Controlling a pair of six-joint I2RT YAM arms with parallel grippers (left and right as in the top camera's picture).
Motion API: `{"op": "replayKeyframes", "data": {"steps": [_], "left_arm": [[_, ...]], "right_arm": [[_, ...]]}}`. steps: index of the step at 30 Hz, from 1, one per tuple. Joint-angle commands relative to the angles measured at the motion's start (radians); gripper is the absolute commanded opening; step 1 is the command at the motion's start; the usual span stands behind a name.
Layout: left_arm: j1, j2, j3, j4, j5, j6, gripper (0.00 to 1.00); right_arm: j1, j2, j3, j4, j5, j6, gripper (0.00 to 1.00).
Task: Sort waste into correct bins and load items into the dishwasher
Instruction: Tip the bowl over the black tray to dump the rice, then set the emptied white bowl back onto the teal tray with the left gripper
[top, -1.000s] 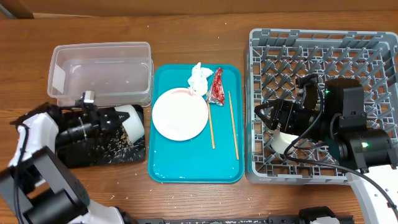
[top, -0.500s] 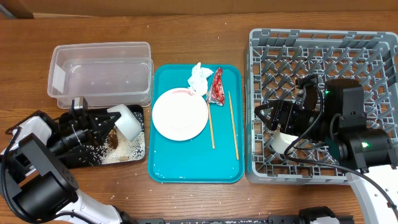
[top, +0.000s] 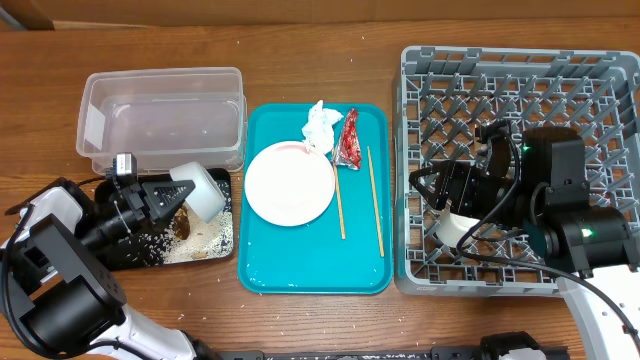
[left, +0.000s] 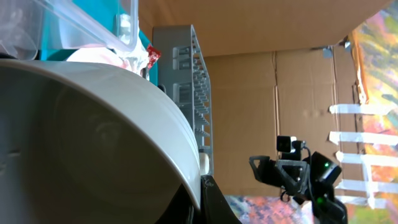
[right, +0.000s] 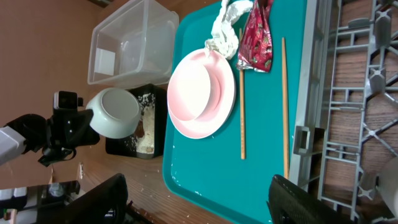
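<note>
Black tray (top: 150, 258) partly under held bowl (top: 203, 190)

A lab-like test bench: wooden table (top: 320, 60) backed by taped cardboard panels (left: 261, 106).

Left hand (top: 178, 196) clamped, right hand (top: 437, 186) spread.

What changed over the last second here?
The left gripper, shut on the bowl, drew back left and tipped it; a heap of rice and brown scraps now shows in the black tray. The plate, tissue, wrapper, chopsticks and right arm stayed put.
</note>
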Motion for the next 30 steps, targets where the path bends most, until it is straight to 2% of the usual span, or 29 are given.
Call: {"op": "replayKeyframes", "data": {"steps": [1,5,9,12,14,18,21,27,28,30], "left_arm": [[0.015,0.011,0.011,0.012,0.021,-0.082,0.04],[0.014,0.011,0.011,-0.065,0.090,-0.024,0.04],[0.003,0.011,0.011,-0.106,0.061,-0.079,0.04],[-0.035,0.011,0.013,-0.189,0.006,0.029,0.04],[-0.061,0.011,0.016,-0.183,-0.041,0.056,0.04],[-0.079,0.011,0.029,-0.156,-0.015,0.060,0.04],[-0.127,0.005,0.090,-0.231,-0.037,0.160,0.04],[-0.351,-0.038,0.293,-0.227,-0.064,0.040,0.04],[-0.395,-0.038,0.338,-0.219,-0.069,0.005,0.04],[-0.494,-0.038,0.429,-0.140,-0.111,-0.153,0.04]], "right_arm": [[0.005,-0.002,0.015,0.004,0.005,-0.003,0.75],[0.005,-0.002,0.015,0.005,0.005,-0.003,0.75],[0.005,-0.002,0.015,0.005,0.005,-0.003,0.75],[0.005,-0.002,0.015,0.005,0.005,-0.003,0.75],[0.005,-0.002,0.015,0.005,0.005,-0.003,0.76],[0.005,-0.002,0.015,0.009,0.005,-0.003,0.76],[0.005,-0.002,0.015,0.009,0.005,-0.003,0.76],[0.003,-0.002,0.015,0.037,0.006,-0.002,0.79],[0.003,-0.002,0.015,0.046,0.007,0.005,0.79],[0.003,-0.002,0.015,0.055,0.037,0.056,0.79]]}}
